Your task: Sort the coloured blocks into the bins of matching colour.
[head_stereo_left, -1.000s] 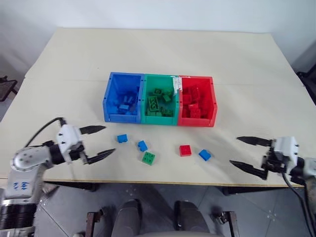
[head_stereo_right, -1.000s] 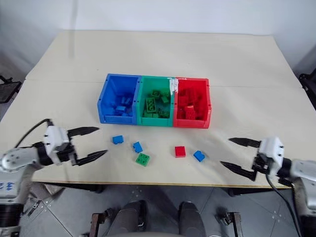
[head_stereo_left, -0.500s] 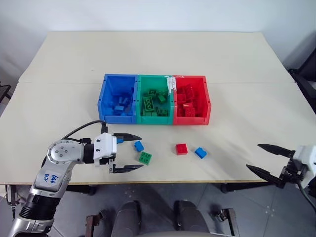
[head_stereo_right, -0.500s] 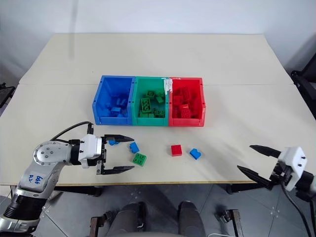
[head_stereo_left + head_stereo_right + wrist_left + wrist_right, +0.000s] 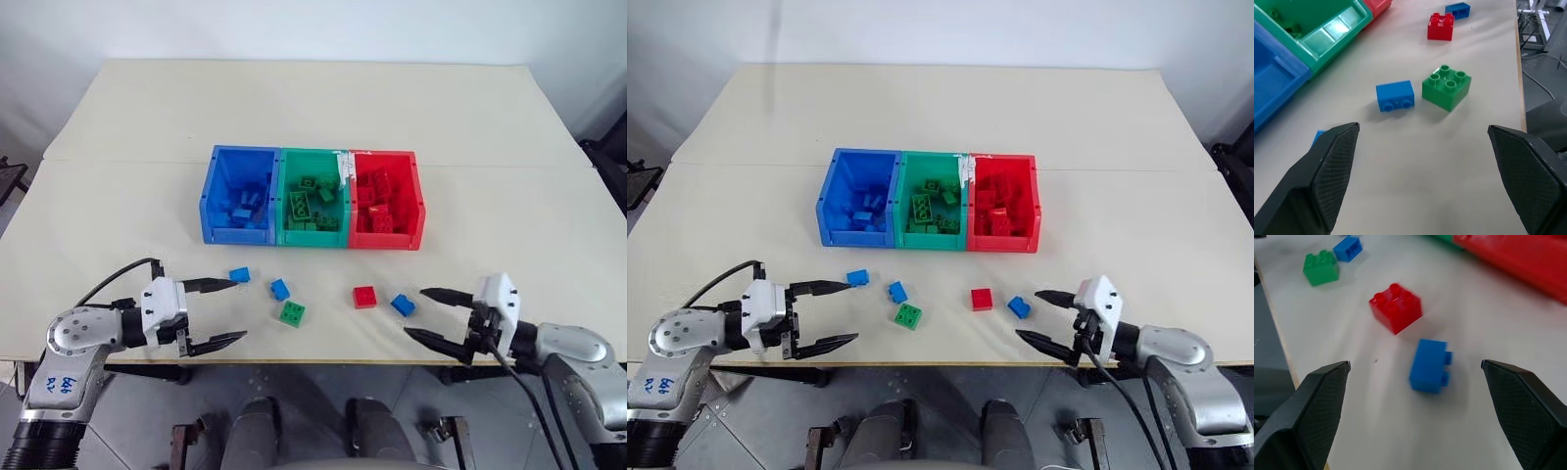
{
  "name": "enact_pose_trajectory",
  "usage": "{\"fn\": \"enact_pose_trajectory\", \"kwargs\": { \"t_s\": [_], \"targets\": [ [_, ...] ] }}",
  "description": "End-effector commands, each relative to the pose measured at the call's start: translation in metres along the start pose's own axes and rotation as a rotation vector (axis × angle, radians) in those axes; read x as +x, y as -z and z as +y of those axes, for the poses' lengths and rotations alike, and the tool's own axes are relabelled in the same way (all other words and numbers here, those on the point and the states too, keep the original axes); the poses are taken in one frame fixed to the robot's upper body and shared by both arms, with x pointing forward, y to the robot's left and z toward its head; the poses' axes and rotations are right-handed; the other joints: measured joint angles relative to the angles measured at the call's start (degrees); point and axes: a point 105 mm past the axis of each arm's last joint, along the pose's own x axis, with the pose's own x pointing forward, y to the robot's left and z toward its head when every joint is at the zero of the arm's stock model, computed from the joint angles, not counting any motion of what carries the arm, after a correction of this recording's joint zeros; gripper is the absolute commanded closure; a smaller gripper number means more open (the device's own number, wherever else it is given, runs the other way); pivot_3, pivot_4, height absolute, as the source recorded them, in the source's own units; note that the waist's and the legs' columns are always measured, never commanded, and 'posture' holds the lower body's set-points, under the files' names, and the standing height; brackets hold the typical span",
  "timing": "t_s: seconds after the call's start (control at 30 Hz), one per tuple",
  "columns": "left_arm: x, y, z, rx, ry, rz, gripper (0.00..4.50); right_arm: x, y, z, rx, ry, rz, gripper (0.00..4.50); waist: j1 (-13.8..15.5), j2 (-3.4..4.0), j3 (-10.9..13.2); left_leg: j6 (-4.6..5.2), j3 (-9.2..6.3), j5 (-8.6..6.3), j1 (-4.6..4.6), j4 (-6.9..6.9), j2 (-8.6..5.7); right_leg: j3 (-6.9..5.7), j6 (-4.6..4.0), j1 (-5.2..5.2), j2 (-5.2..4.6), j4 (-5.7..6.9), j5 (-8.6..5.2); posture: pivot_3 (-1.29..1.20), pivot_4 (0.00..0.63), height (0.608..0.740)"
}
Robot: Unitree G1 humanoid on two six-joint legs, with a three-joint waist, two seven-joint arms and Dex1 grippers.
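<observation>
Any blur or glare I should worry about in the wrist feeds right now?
Right wrist view: the red bin and red block look soft and smeared, the blue block a little streaked. Left wrist view: sharp, with a bright reflection on the green bin.

Three joined open-top plastic bins, blue (image 5: 238,195), green (image 5: 313,198) and red (image 5: 386,201), each hold matching bricks. In front on the table (all apart) lie three small blue studded bricks (image 5: 240,275) (image 5: 280,290) (image 5: 403,305), one green (image 5: 293,313), one red (image 5: 364,297).
</observation>
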Motion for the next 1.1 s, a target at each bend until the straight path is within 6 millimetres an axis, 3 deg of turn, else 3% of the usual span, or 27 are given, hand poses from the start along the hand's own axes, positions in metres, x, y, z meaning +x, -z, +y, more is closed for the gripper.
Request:
{"fn": "enact_pose_trajectory", "kwargs": {
  "t_s": [0.03, 0.07, 0.17, 0.4, 0.47, 0.53, 0.7, 0.83, 0.9, 1.0, 1.1],
  "targets": [
    [-0.002, -0.018, 0.001, 0.035, -0.023, -0.051, 0.03, 0.009, 0.001, 0.001, -0.045, 0.011, -0.011, 0.00, -0.1, -0.01, 0.0, -0.01, 0.00, -0.01, 0.00, 0.00, 0.01, 0.00, 0.00, 0.00, 0.01, 0.01, 0.00, 0.00, 0.150, 0.740],
    [-0.001, -0.018, 0.000, 0.035, -0.014, -0.047, 0.03, 0.012, 0.001, 0.000, -0.045, 0.015, -0.013, 0.00, -0.2, -0.01, 0.0, -0.01, 0.00, -0.01, 0.01, 0.00, 0.02, 0.00, 0.00, 0.00, 0.02, 0.01, 0.00, 0.00, 0.150, 0.740],
    [0.004, -0.020, -0.005, 0.036, 0.002, -0.054, 0.00, 0.018, 0.005, -0.004, -0.056, 0.052, 0.005, 0.63, -0.4, -0.01, 0.0, -0.01, 0.01, -0.01, 0.02, -0.01, 0.01, 0.00, 0.00, -0.01, 0.02, 0.04, 0.00, 0.00, 0.150, 0.740],
    [0.006, -0.029, -0.004, 0.029, 0.000, -0.093, 0.00, 0.022, 0.007, -0.008, -0.065, 0.091, 0.020, 3.12, -0.5, -0.01, 0.0, -0.02, 0.02, -0.01, 0.02, -0.01, 0.02, 0.00, 0.00, -0.03, 0.05, 0.06, 0.00, 0.00, 0.150, 0.740],
    [0.007, -0.030, -0.004, 0.029, 0.000, -0.095, 0.00, 0.022, 0.005, -0.009, -0.071, 0.102, 0.015, 3.61, -0.5, -0.01, 0.0, -0.01, 0.02, -0.01, 0.02, -0.01, 0.02, 0.00, 0.00, -0.03, 0.04, 0.06, 0.00, 0.00, 0.150, 0.740],
    [0.007, -0.030, -0.004, 0.028, 0.000, -0.094, 0.00, 0.021, 0.004, -0.012, -0.080, 0.114, 0.017, 3.60, -0.5, -0.01, 0.0, -0.01, 0.02, -0.01, 0.02, -0.01, 0.02, -0.01, 0.01, -0.03, 0.05, 0.06, 0.00, 0.00, 0.150, 0.740],
    [0.000, -0.032, 0.011, -0.030, -0.175, -0.137, 0.00, 0.011, -0.042, -0.013, -0.081, 0.050, -0.176, 3.60, -0.5, -0.01, 0.0, -0.01, 0.03, -0.01, 0.01, 0.00, 0.02, 0.00, 0.03, -0.03, 0.04, 0.06, 0.02, 0.00, 0.150, 0.740],
    [-0.009, -0.032, 0.023, -0.049, -0.330, -0.163, 0.00, 0.024, -0.069, -0.011, -0.072, -0.006, -0.208, 3.60, -0.7, -0.01, 0.0, -0.01, 0.02, -0.01, 0.05, 0.00, 0.09, 0.00, 0.04, -0.04, 0.08, 0.12, 0.02, 0.00, 0.150, 0.740],
    [-0.015, -0.030, 0.025, -0.054, -0.389, -0.160, 0.00, 0.042, -0.089, -0.004, -0.080, -0.074, -0.241, 3.60, -0.7, -0.03, 0.0, -0.02, 0.00, -0.01, 0.04, 0.00, 0.08, 0.00, 0.04, -0.06, 0.07, 0.15, 0.02, 0.00, 0.150, 0.740],
    [-0.040, -0.029, 0.028, -0.071, -0.533, -0.146, 0.00, 0.089, -0.133, 0.008, -0.106, -0.141, -0.310, 3.60, -1.8, -0.03, 0.0, -0.06, 0.00, -0.04, 0.05, 0.03, 0.19, 0.04, 0.00, -0.24, 0.07, 0.28, 0.05, 0.00, 0.150, 0.740],
    [-0.059, -0.027, 0.029, -0.070, -0.627, -0.121, 0.00, 0.126, -0.161, 0.015, -0.145, -0.163, -0.338, 3.60, -2.0, -0.03, 0.0, -0.19, -0.02, -0.03, 0.06, 0.04, 0.29, -0.11, -0.05, -0.42, 0.10, 0.63, 0.07, 0.00, 0.150, 0.740]
  ]
}}
